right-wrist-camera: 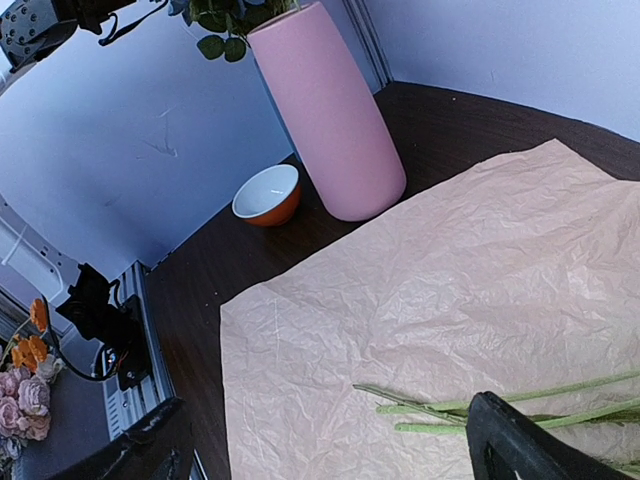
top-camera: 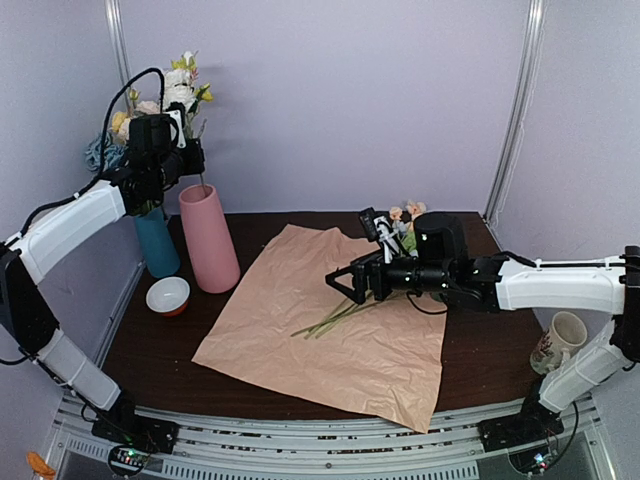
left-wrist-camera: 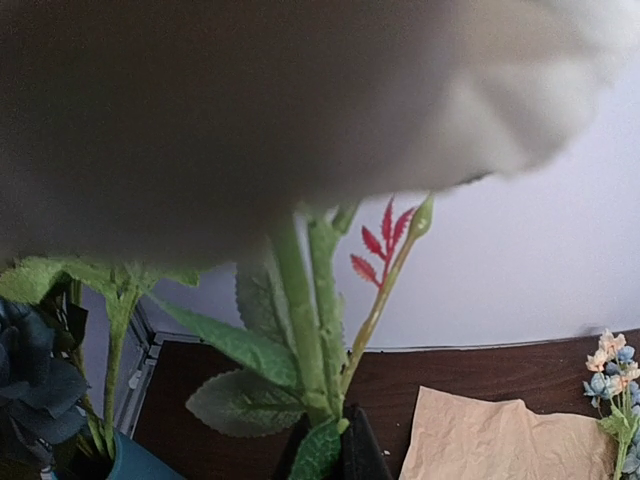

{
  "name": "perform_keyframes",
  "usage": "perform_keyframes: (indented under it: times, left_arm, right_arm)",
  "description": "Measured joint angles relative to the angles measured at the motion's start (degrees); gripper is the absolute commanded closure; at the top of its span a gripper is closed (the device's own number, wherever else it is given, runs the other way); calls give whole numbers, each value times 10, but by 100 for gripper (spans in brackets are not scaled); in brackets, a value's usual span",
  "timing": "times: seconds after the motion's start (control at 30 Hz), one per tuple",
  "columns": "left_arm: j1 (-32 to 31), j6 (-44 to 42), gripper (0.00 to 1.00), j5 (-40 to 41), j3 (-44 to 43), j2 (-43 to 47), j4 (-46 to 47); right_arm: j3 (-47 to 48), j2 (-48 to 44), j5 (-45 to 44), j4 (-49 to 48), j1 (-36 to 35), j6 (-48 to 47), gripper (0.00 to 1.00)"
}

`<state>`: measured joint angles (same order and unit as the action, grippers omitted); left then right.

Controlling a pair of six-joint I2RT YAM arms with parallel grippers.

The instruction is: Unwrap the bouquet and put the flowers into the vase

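Paper (top-camera: pixel 300 330) lies spread flat in the middle of the frame, so the unwrapping looks done. In the upper left, the left claw (top-camera: pixel 186 152) is pinched tight on the green stem of a white flower (left-wrist-camera: pixel 520 90). It holds the flower high and upright, with the thin stem end hanging just over the mouth of the pink vase (top-camera: pixel 208 240). I think that is so the stem can slide straight down inside. I cannot tell if the tip is in the vase yet. The big white bloom is so close in the left wrist view that it blurs the whole top of it.

More flowers (top-camera: pixel 335 318) lie on the paper at center right, with stems pointing to the lower left and blooms toward the upper right. The right claw (top-camera: pixel 346 282) hovers just above those stems with its fingers spread wide and nothing in them. It seems ready to pick up the next one.

A teal vase (top-camera: pixel 157 245) with other blooms stands just left of the pink one. A small bowl (top-camera: pixel 167 295) sits in front of both.
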<state>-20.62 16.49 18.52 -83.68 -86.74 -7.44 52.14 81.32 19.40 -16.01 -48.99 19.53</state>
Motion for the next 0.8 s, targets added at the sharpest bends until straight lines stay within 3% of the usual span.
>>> perform_keyframes:
  times: [0.17, 0.33, 0.8]
  left_arm:
    - [2, 21, 83, -3, 17, -4, -9]
    - [5, 36, 62, 2, 25, -4, -22]
    - [6, 59, 24, 30, 31, 36, -75]
  right_arm:
    - [-2, 0, -5, 5, 0, 0, 4]
    - [-2, 0, -11, 9, 0, 0, 4]
    - [-2, 0, -32, 15, 0, 4, 4]
